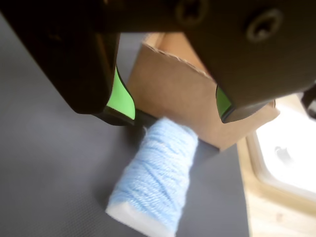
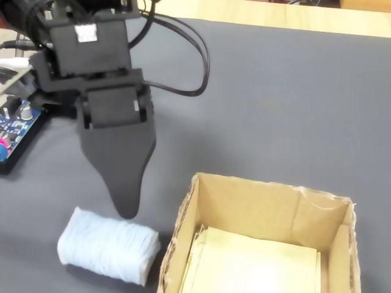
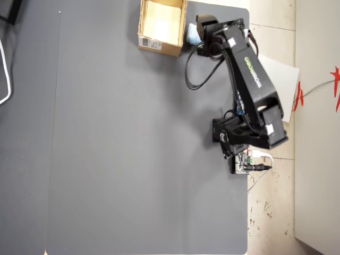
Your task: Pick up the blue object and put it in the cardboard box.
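One blue roll (image 1: 155, 173) lies on the gray mat (image 1: 54, 168), just beside the cardboard box (image 1: 177, 84), at nine o'clock of it in the fixed view. The gripper (image 1: 175, 106) hovers above with jaws spread. Best to lower straight, straddle the roll's middle, then close gently.

Dark grey mat (image 3: 133, 159) over pale wooden table (image 2: 275, 15); small blue circuit board (image 2: 15, 125) at mat's left edge.
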Robot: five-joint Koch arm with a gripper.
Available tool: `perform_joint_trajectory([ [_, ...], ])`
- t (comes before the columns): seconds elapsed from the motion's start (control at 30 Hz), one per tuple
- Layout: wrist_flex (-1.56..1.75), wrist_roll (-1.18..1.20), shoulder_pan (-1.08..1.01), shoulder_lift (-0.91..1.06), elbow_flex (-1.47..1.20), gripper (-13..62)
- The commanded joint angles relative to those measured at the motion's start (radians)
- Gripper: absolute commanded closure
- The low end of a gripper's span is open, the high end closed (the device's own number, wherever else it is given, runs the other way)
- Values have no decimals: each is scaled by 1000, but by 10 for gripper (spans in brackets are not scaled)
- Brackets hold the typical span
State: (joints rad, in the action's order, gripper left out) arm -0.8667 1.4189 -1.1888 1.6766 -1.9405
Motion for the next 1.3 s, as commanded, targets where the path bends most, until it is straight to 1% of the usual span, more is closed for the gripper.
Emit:
perform_joint_trajectory([
  [0.0,-11,-20,6,-5,86,171],
  [0.43,-17,-46,-29,-146,156,171],
  [0.53,-38,-84,-28,-155,149,173],
  [0.63,-48,-123,-34,-153,123,199],
  [0.73,-48,-144,-41,-155,89,201],
  [0.83,-48,-183,-52,-155,78,260],
  [1.03,-44,-225,-46,-164,46,261],
  [1.27,-26,-284,-41,-219,29,260],
])
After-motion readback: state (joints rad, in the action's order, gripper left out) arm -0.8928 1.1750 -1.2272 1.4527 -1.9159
